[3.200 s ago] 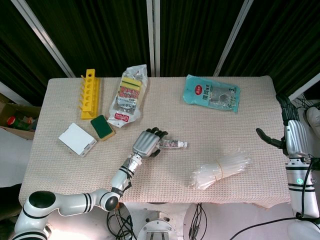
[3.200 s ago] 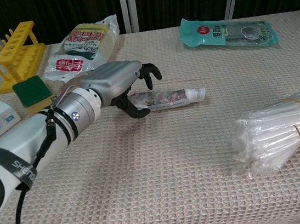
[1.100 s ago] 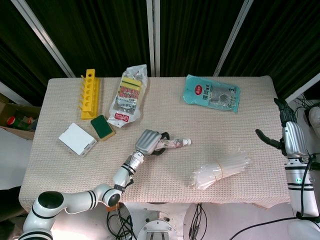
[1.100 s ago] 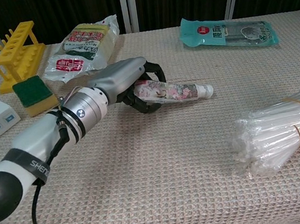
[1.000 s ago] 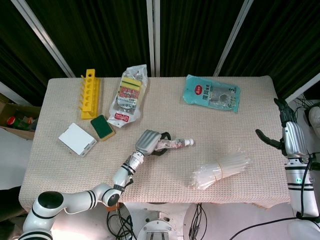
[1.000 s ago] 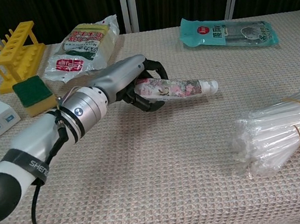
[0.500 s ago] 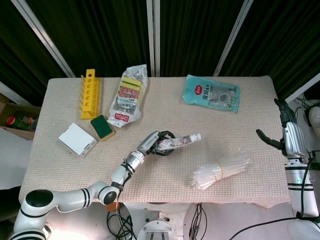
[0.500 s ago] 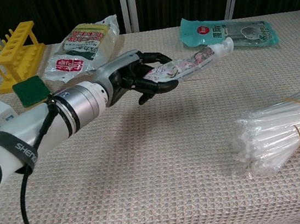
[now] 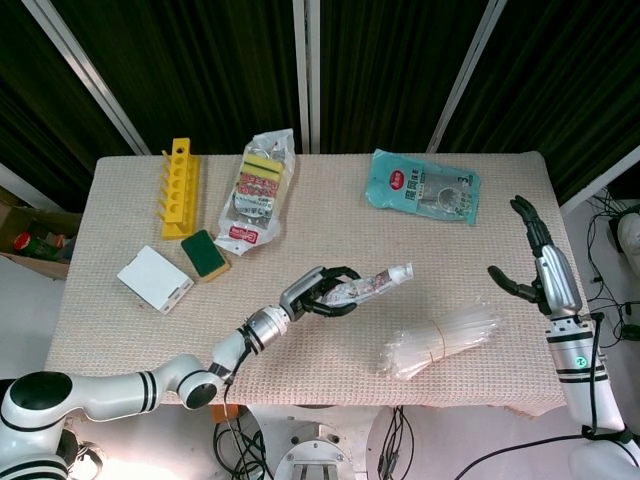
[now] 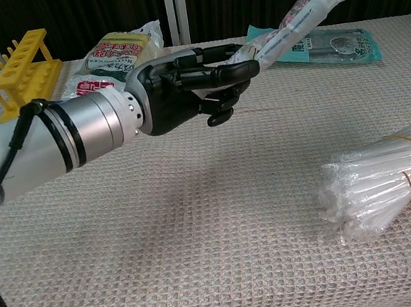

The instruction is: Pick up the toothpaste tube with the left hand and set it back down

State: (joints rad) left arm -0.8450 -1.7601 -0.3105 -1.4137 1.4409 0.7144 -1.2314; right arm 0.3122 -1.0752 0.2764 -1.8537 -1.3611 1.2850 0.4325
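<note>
Left hand [image 10: 189,87] gripping tube [image 10: 295,15] by its flat end, fingers curled round it, cap tilted up to the right, clear above table [image 10: 224,234]. Right hand [image 9: 535,262] at right edge, fingers spread, holding nothing.

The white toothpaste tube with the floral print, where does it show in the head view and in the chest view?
Head view: toothpaste tube near centre, held in left hand.
Chest view: upper middle-right, cap tilted up, above the table.
Shared landmark: teal plastic packet behind it.
</note>
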